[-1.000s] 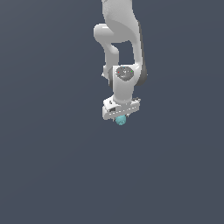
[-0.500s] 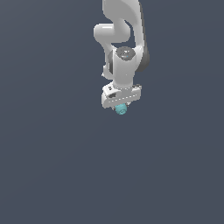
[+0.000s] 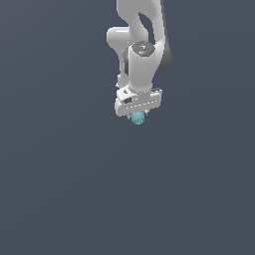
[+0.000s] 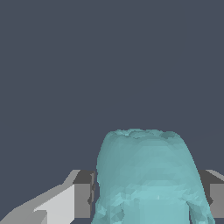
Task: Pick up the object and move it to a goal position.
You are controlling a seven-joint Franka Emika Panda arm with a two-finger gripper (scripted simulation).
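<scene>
The white arm's fingers (image 3: 138,115) are closed tight on the teal lumpy object (image 3: 137,118), which pokes out toward 6 o'clock beneath the wrist.

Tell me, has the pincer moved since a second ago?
Yes. The pincer, holding the teal blob, has risen toward the top of the exterior view, judged against the frame edges; the plain background offers no landmark.

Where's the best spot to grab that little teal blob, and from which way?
Across its lower sides, coming from straight above. The teal blob is lumpy and narrows toward a rounded end, so the wider flanks give the fingers the most to press on. That is how the tool grips it here, one finger on each flank.
</scene>
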